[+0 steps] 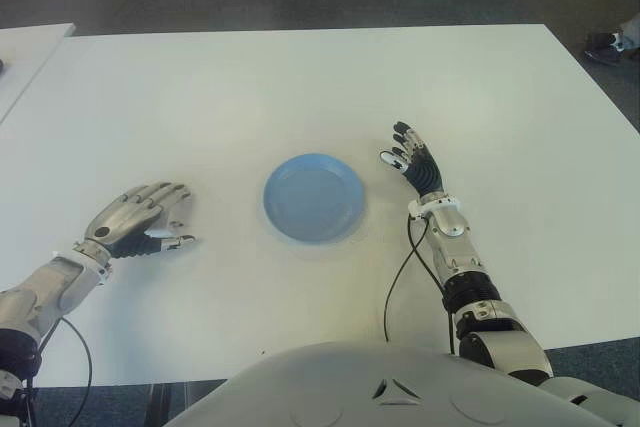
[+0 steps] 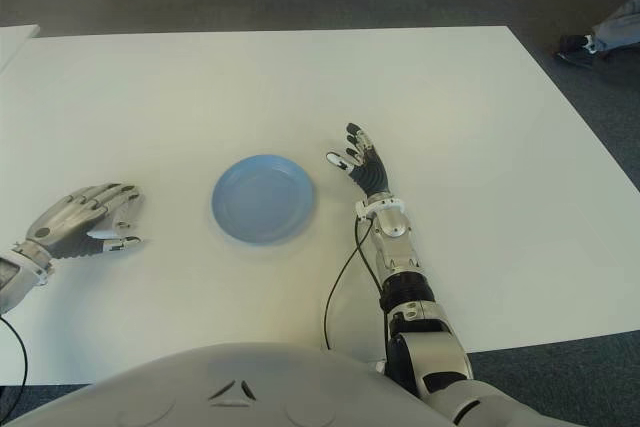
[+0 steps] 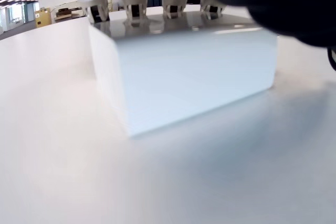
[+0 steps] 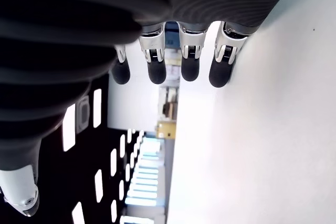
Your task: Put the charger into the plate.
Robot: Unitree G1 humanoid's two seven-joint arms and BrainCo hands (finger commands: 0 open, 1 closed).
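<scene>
White table [image 1: 300, 87] fills most of both eye views, dark carpet along upper edge, second table corner at upper left, a person's shoe [image 1: 603, 44] at upper right edge.

Left hand [image 1: 140, 215] at lower left of frame, palm down, fingers [image 1: 170, 197] extended and open around charger [image 3: 184, 82]. Left wrist view: white box-shaped charger sits on table, fingertips [image 3: 134, 6] lined along its far top edge, touching. Charger itself hidden under hand in eye views. Cannot tell thumb contact; hand reads as open around charger, box not lifted.

Right hand [image 1: 415, 162] right of centre, just beside plate's right rim, edge-on, fingers straight and loosely spread, pointing to upper frame. Holds nothing. Right wrist view: four dark fingertips [image 4: 157, 72] extended next to white tabletop, nothing between them. Contact with table: cannot tell.

Plate [image 1: 340, 232], blue, round, at frame centre, between both hands, nothing in it. Well apart from left hand and charger, near right hand.

Black cable [image 1: 398, 282] runs from right wrist down toward lower edge. Robot torso [image 1: 380, 387] along bottom centre.
</scene>
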